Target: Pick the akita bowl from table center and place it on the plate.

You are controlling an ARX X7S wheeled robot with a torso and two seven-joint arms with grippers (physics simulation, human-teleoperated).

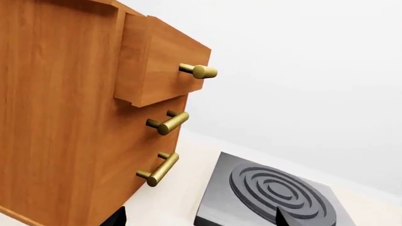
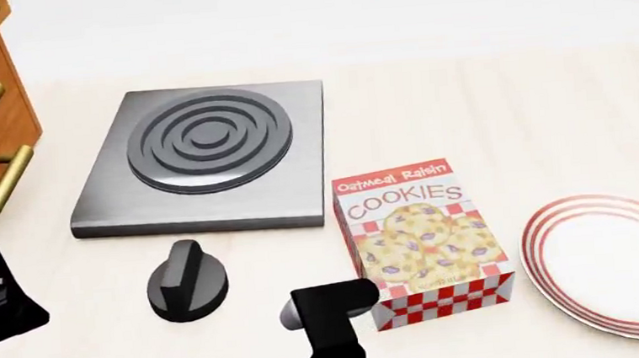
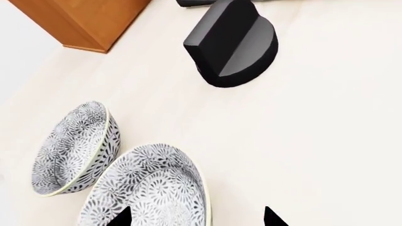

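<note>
Right gripper (image 3: 196, 217) spread wide and holding nothing, poised at the akita bowl (image 3: 148, 190).

The bowl's rim sits just ahead of my left fingertip; its twin (image 3: 75, 148) lies right beside it, so I judge a skewed closure could knock it or grab the wrong one. The plate (image 2: 618, 261) waits well away, past the cookie box (image 2: 420, 239). Pale tabletop (image 3: 314, 141), plain white backdrop.
</note>
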